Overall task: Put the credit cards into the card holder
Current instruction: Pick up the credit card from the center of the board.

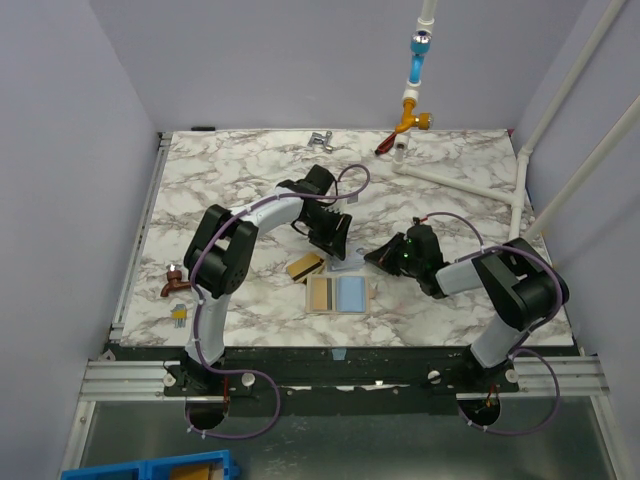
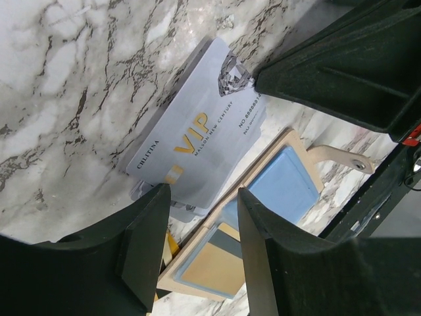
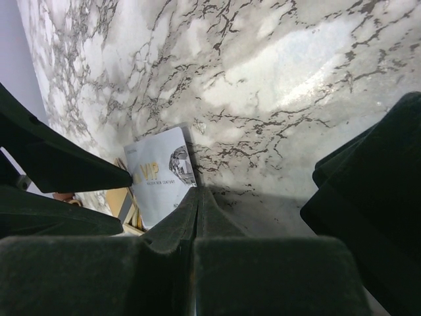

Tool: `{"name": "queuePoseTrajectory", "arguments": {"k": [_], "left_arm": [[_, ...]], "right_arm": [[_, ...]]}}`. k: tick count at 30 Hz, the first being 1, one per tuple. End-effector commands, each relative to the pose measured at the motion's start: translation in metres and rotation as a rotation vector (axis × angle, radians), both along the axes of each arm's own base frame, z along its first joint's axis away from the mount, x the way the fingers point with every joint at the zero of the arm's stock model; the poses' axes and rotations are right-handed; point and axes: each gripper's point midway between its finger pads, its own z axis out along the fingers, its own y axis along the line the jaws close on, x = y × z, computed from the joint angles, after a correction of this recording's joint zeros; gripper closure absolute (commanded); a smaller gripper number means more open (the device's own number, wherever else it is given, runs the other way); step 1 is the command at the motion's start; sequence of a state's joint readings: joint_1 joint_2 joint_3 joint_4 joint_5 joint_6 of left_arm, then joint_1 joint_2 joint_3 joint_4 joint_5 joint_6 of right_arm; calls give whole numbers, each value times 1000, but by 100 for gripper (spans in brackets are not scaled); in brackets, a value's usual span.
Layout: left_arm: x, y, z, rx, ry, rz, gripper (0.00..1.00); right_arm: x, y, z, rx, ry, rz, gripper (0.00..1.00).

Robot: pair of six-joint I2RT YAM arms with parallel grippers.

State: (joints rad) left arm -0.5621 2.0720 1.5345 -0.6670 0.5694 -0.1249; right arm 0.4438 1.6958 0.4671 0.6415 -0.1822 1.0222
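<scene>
Credit cards [image 1: 304,267] out on the marble bench [image 1: 230,180], just beyond the card holder [image 1: 337,311] and not inside it. Pale grey-blue VIP card [image 2: 197,131] face up, stacked on at least one more pale card, right beside the holder's far rim; touching or overlapping it, impossible to say. Gold-tan card with a dark stripe just to the left of that stack in the top view, near the holder's far left corner. Holder lying open and flat, with a tan panel and a blue panel side by side and a strap [image 2: 342,158] with a round snap sticking out sideways. Left hand [image 2: 202,197] low over one end of the VIP card, fingers partway apart and straddling it; contact with the card not clear. Right hand [image 3: 198,197] closed tight on the VIP card, tip down at the card's edge by the diamond print.
</scene>
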Motion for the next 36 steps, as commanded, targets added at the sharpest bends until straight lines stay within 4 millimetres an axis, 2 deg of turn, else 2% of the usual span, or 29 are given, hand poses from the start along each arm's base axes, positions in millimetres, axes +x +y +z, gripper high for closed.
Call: {"name": "queuePoseTrajectory", "arguments": {"k": [1, 8, 15, 22, 28, 32, 36], "left_arm": [[2, 8, 1, 21, -26, 34, 52], [4, 17, 0, 36, -41, 59, 52], [6, 16, 15, 8, -66, 59, 52], [11, 3, 14, -37, -31, 57, 52], [23, -11, 12, -64, 0, 70, 52], [23, -19, 16, -100, 27, 70, 52], [18, -19, 10, -94, 47, 67, 53]], "right_arm": [[-44, -27, -65, -160, 235, 5, 99], [-49, -30, -71, -176, 259, 8, 99], [-50, -30, -72, -186, 269, 18, 99], [-50, -28, -71, -183, 270, 25, 99], [-51, -28, -71, -182, 273, 28, 99], [-50, -28, -70, -183, 269, 27, 99], [-52, -29, -71, -185, 273, 28, 99]]}}
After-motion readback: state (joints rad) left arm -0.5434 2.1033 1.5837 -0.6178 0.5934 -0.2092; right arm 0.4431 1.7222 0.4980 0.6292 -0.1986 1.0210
